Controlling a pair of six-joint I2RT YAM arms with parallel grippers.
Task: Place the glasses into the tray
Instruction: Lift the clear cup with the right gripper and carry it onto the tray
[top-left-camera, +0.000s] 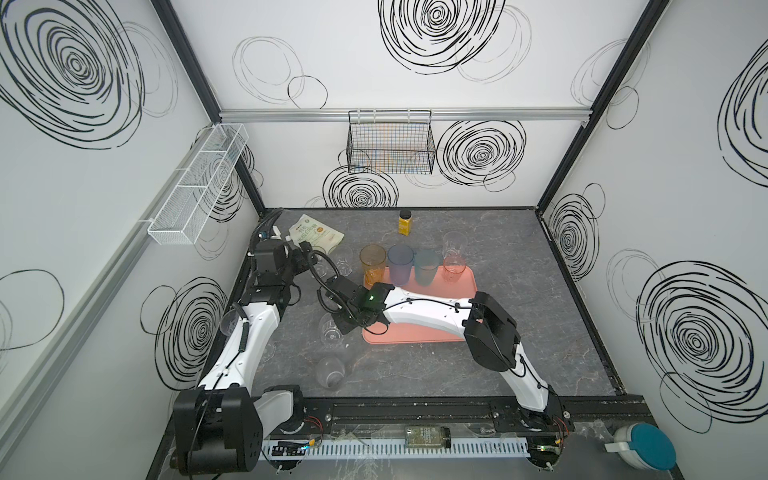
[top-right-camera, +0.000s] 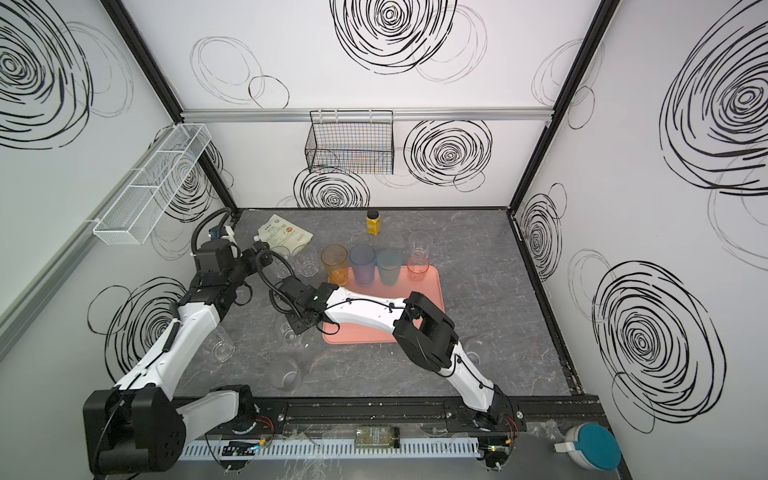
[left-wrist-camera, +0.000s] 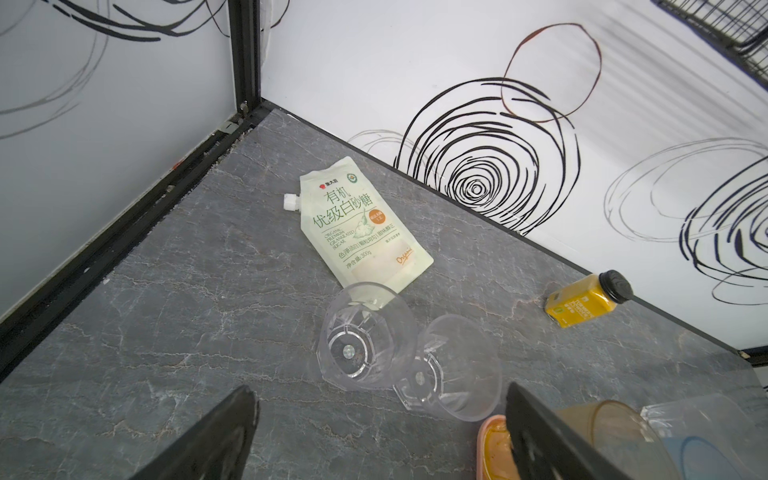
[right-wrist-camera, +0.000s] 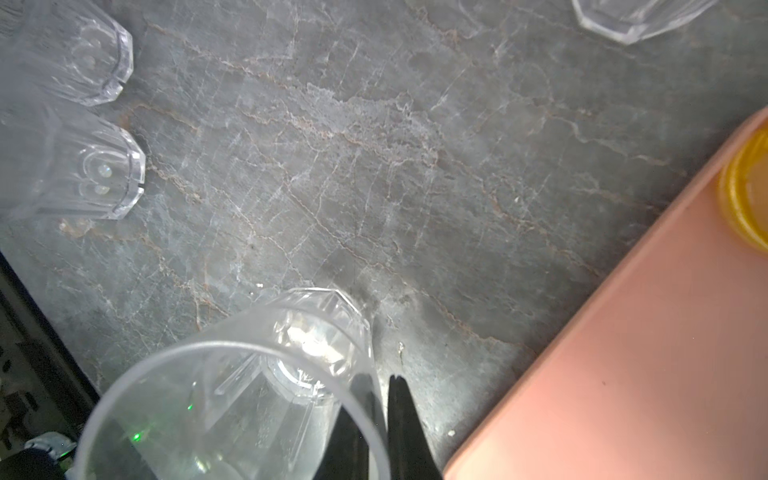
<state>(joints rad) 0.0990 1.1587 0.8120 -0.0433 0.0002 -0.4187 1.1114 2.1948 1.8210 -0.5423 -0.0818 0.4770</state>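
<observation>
Your right gripper has reached across to the table just left of the tray and is pinched narrow on the wall of a clear tumbler, one finger inside the rim and one outside. In a top view the same tumbler stands just beside the tray's near left corner, and I cannot tell whether its base is off the slab. Judge it light and stiff: the round rim tapers to a thick, faceted, eight-sided base with a moulded centre mark, which suggests plastic rather than glass. The wall is smooth and glossy, so a one-sided rim pinch will let it swing or slip. Grip deep on the wall and carry it low and slowly. The salmon-pink tray is matte, flat and low-rimmed, so the base only needs to clear a shallow lip. Along its far edge stand the taller tinted tumblers: orange, blue, teal and pink, with bare tray in front of them for the landing. Your left gripper stands wide and holds nothing, hovering over two more clear tumblers that touch or nearly touch each other beside a soft sugar pouch. Take them singly by the rim, since a nudge may topple the neighbour. The table is a grey, veined, stone-look slab, hard enough to chip a dropped rim
</observation>
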